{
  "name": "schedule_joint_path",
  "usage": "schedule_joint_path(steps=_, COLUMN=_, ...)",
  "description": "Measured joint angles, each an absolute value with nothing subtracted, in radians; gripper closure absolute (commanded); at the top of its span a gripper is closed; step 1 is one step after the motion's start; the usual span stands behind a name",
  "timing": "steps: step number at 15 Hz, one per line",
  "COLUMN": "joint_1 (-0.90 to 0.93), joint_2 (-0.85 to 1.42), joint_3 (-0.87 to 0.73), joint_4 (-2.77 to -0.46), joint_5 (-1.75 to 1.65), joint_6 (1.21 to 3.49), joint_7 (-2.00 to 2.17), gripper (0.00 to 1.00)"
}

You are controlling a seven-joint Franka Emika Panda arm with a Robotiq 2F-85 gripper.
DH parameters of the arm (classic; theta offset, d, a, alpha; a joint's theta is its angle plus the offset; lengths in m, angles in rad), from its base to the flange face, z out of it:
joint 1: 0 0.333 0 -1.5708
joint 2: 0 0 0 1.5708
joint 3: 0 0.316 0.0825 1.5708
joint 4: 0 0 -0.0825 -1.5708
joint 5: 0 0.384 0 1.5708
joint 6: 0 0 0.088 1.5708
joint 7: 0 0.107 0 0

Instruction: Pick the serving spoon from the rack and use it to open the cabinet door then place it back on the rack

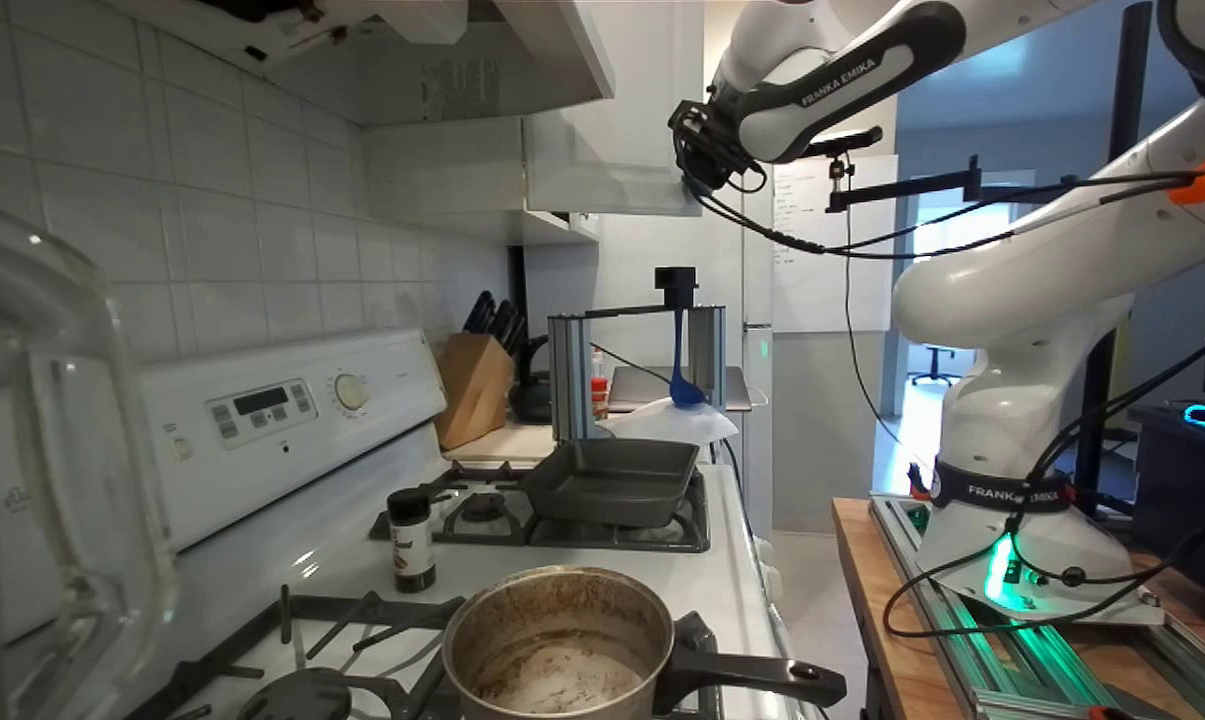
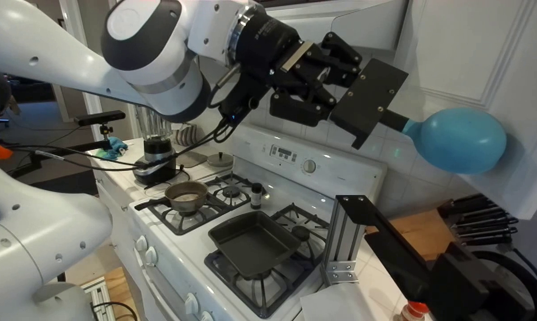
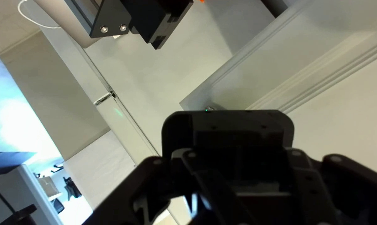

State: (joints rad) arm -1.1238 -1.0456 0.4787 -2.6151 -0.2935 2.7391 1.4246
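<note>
A white-tiled kitchen wall [image 1: 217,200] stands behind a white gas stove [image 2: 192,248]. From the left in an exterior view, a blender [image 2: 157,145] stands on the counter [image 2: 128,185]; then come a black-handled saucepan [image 2: 189,207], a black-capped spice jar [image 2: 256,196] and a rectangular baking pan [image 2: 252,245], all on the stove. The claw [image 2: 345,90] is clamped on the light blue serving spoon [image 2: 462,140] by its blocky black handle, holding it higher than the rack [image 2: 345,236]. That rack, in an exterior view, has a blue ladle-like utensil [image 1: 684,390] hanging from its top bar. Farther right is a wooden knife block [image 2: 424,232]; higher up, the spoon's bowl is near the open cabinet door [image 1: 632,150], touching or not I cannot tell.
</note>
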Motion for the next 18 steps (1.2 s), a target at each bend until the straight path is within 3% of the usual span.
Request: schedule_joint_path(steps=18, joint_1=-1.248, joint_2=-1.149, joint_3=0.625, joint_4=-2.614, joint_5=-0.251, joint_6=2.903, joint_7=1.461, gripper=0.78)
